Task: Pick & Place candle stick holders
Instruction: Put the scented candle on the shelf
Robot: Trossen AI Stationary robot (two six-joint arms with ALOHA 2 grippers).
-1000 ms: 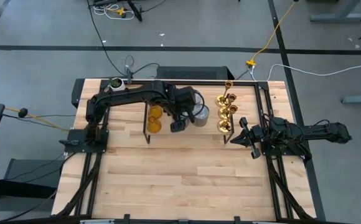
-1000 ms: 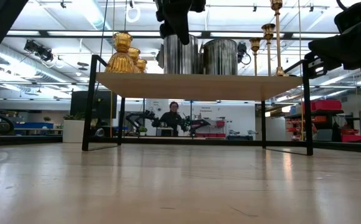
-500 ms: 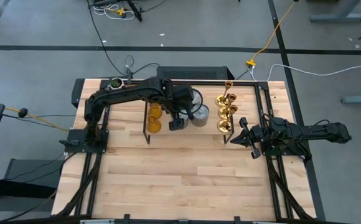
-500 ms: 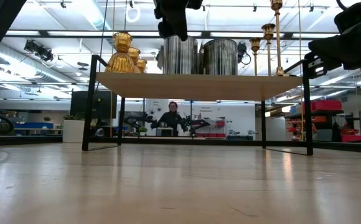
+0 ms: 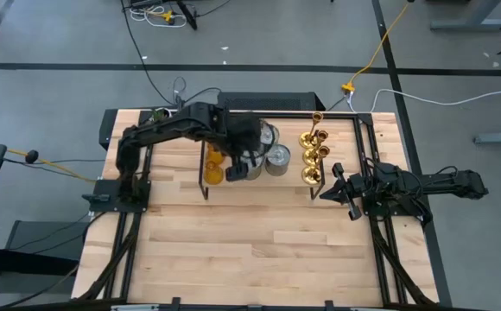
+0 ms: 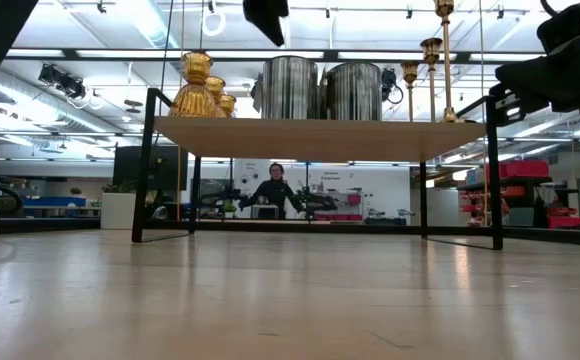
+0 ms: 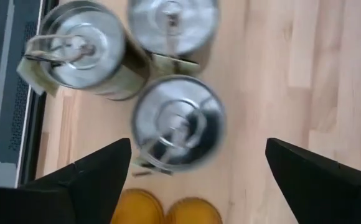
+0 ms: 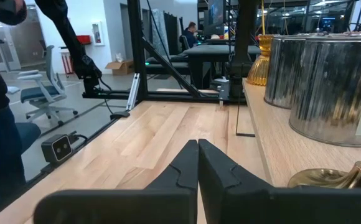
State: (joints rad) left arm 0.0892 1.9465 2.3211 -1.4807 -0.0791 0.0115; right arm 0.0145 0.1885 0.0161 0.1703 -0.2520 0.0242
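left gripper [image 7: 193, 180] wide open, empty, above silver cans [image 7: 177, 121]; right gripper [image 8: 197, 163] closed, empty.

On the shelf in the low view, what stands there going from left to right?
Amber holders at the left end → two silver cans side by side → tall thin gold candlesticks at the right end. The left gripper hangs open above the cans.
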